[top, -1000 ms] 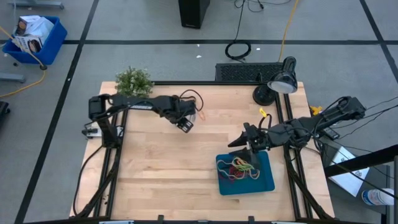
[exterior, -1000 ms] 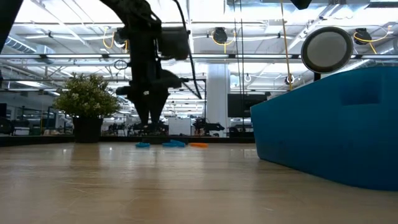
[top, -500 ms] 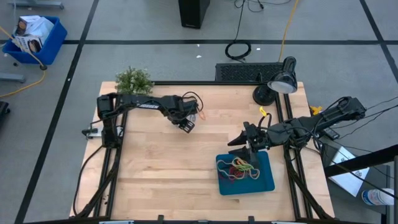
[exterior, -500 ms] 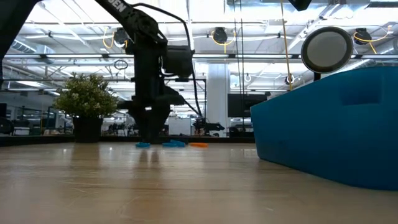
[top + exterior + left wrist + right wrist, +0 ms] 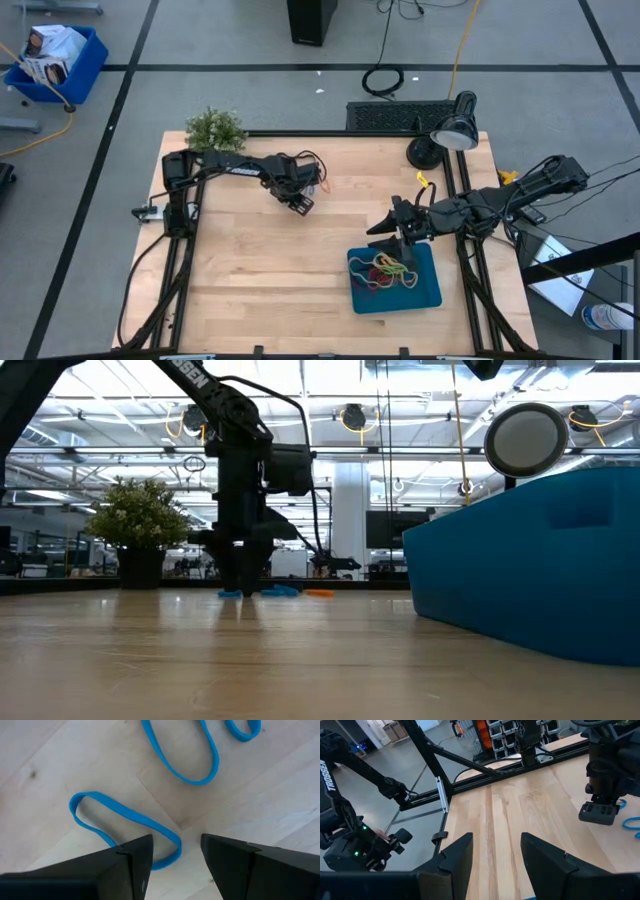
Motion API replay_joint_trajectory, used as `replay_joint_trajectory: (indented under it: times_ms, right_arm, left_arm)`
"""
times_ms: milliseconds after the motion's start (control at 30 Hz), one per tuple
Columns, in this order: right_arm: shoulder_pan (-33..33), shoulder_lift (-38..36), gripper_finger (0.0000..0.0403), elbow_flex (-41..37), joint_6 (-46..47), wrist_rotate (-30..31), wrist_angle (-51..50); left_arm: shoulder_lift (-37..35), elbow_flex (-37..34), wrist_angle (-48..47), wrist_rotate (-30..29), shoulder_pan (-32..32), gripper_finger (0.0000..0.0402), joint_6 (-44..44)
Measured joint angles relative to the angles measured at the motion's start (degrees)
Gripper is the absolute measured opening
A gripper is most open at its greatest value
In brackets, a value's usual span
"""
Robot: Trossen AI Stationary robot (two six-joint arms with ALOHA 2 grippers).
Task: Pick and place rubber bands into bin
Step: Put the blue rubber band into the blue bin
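Left pincer is down at the bench surface near the middle of the far edge, fingers parted and holding nothing; in the left wrist view its two fingertips straddle one end of a blue rubber band lying flat on the wood. Two more blue bands lie just beyond it, and an orange one sits beside them in the low view, all loose on the bench near the far edge. A small potted plant stands at the far left corner. Right pincer hangs over the far edge of the bin, fingers apart with nothing between them. The bin sits by the near right corner of the bench and holds a tangled pile of rubber bands in red, green, orange and tan. A desk lamp stands at the far right corner.
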Motion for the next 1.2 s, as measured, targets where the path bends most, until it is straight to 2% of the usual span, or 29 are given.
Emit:
replay_joint_trajectory:
  times_ms: [133,600,933,1200]
  right_arm:
    - [0.0,0.0,0.0162,0.0,-0.8,0.0,-0.1]
    - [0.0,0.0,0.0160,0.0,-1.2,0.0,-0.1]
    - [0.1,0.0,0.0161,0.0,-0.2,-0.2,0.3]
    - [0.1,0.3,0.0164,0.0,-0.4,0.2,1.6]
  left_arm:
    - [0.1,0.0,0.1,0.0,-0.2,0.0161,0.7]
    - [0.2,0.0,0.3,-2.0,-0.3,0.0009,3.7]
    - [-2.1,-0.4,-0.3,1.5,-1.9,0.0005,6.1]
    - [-14.0,-0.3,2.2,4.7,-6.0,0.0006,5.5]
